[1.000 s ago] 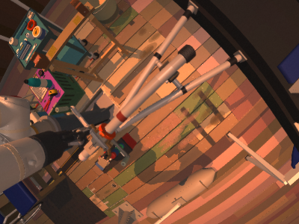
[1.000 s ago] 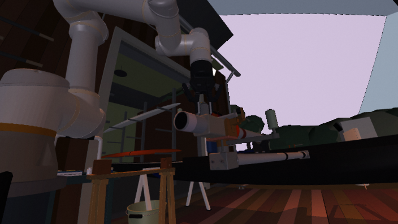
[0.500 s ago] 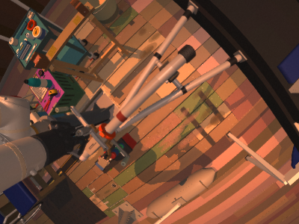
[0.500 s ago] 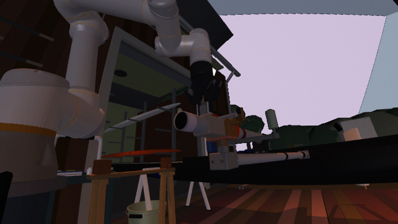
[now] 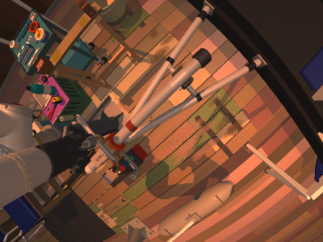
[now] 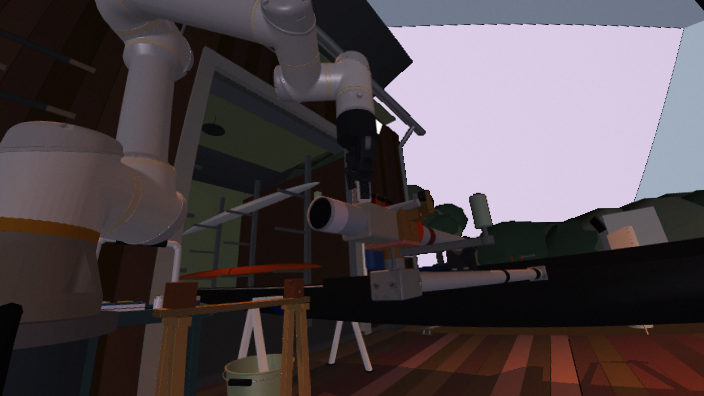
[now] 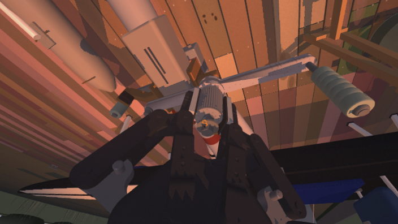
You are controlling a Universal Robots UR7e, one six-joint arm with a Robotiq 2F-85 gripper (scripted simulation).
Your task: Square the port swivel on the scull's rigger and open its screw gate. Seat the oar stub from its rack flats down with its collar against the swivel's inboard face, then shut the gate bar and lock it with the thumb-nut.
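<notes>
The knurled grey thumb-nut (image 7: 208, 101) sits between my fingers; I grip it with my gripper (image 7: 209, 109) closed, coming down on it from above (image 6: 362, 192). It stands on the pale gate bar (image 7: 254, 75), which lies across the top of the swivel. The oar stub (image 6: 350, 218) lies in the swivel with its white sleeve (image 7: 158, 62) toward the open end. Its orange collar (image 6: 411, 220) is at the swivel, and its red-banded shaft (image 5: 161, 97) runs on toward a black grip. The rigger tubes (image 5: 210, 88) spread from there to the dark hull.
The ribbed grey handle (image 7: 340, 92) at the gate bar's far end stands upright. The black hull (image 6: 525, 295) runs under the rigger. A trestle (image 6: 235, 330) and bucket (image 6: 252, 375) stand near my base, and a tool tray (image 5: 50, 101) lies behind.
</notes>
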